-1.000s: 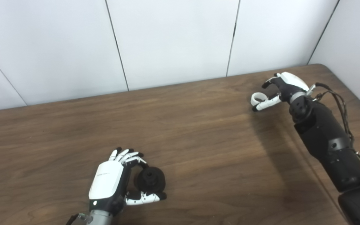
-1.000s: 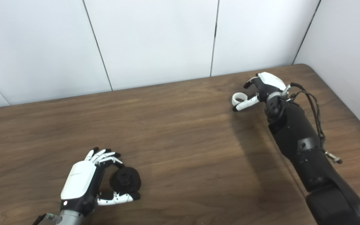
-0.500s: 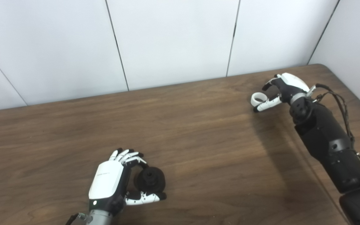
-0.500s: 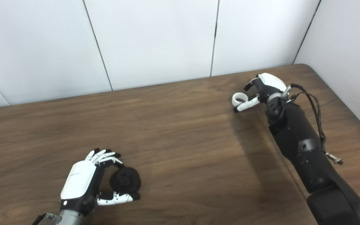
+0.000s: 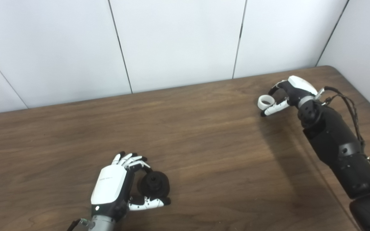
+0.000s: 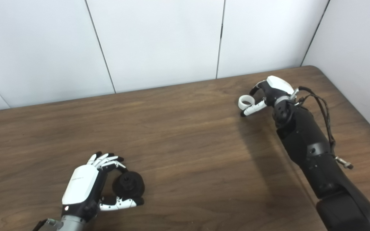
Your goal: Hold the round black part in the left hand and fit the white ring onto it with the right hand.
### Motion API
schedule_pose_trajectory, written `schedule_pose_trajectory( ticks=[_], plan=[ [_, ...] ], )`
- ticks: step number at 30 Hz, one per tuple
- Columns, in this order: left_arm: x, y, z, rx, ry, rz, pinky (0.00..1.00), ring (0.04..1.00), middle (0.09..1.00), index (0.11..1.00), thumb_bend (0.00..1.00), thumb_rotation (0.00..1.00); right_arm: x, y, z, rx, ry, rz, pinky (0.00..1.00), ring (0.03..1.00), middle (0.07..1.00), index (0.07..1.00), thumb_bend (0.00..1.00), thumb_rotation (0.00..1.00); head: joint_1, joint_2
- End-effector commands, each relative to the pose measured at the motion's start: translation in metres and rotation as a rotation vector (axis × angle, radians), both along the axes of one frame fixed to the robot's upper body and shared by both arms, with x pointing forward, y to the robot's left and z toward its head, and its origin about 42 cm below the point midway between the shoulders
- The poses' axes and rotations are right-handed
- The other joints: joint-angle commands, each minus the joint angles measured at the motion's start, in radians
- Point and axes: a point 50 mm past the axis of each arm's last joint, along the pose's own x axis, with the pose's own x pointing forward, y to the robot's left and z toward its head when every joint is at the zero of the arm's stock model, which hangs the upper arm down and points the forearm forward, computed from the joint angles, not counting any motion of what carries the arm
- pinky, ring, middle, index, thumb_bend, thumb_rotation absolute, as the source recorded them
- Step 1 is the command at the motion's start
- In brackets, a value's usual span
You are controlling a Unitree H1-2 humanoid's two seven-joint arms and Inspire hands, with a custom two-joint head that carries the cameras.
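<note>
Since a second ago the right hand [image 5: 289,93] curled closer around the white ring [image 5: 264,101] on the table [image 5: 204,134], not clearly gripping. Left hand [image 5: 116,187] grips the round black part [image 5: 154,186]. Next: pinch, lift, carry over.

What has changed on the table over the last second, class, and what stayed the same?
The right robot hand curled its fingers closer around the white ring, which kept its place. The left robot hand stayed wrapped around the round black part on the table.
</note>
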Motion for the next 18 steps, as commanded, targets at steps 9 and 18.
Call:
schedule_pose_trajectory(
  ticks=[9,18],
  plan=[
    [0.0029,0.0019,0.0091,0.024,-0.037,0.001,0.97,0.874,0.783,0.484,0.52,0.05,0.0071,-0.0013,0.0281,-0.068,-0.106,0.032,1.0,0.995,0.878,0.67,0.85,0.28,0.009,0.008],
    [0.0022,0.0006,0.0099,0.023,-0.04,0.004,0.97,0.877,0.784,0.484,0.52,0.05,0.007,0.0002,0.0271,-0.081,-0.113,0.045,1.0,0.952,0.85,0.657,0.85,0.27,0.02,0.009]
  ],
)
